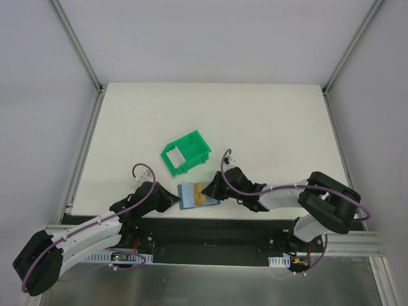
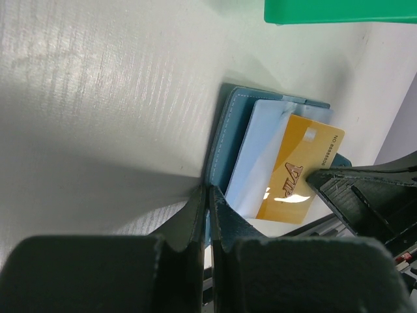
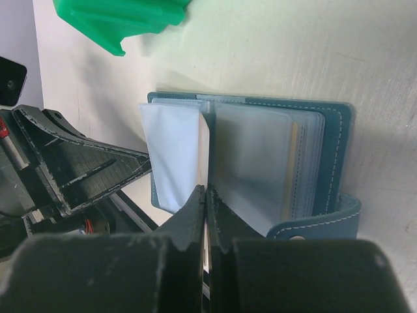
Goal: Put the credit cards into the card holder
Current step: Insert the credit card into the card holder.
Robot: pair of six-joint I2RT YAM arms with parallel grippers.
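Observation:
The teal-blue card holder (image 1: 189, 196) lies open near the table's front edge, its pale blue sleeves (image 3: 260, 163) fanned out. My left gripper (image 2: 208, 190) is shut, pinching the edge of the holder's teal cover (image 2: 225, 137). A tan-gold credit card (image 2: 300, 173) slants over the open sleeves. My right gripper (image 3: 207, 190) is shut on it. In the right wrist view this card (image 3: 206, 153) shows edge-on between two sleeves. In the top view both grippers meet at the holder, left (image 1: 173, 201) and right (image 1: 210, 189). A pale grey credit card (image 1: 173, 155) lies in the green bin.
A green plastic bin (image 1: 191, 148) stands just behind the holder, about mid-table. The holder's snap strap (image 3: 319, 225) sticks out at its right side. Metal frame rails (image 1: 83, 159) run along the table's edges.

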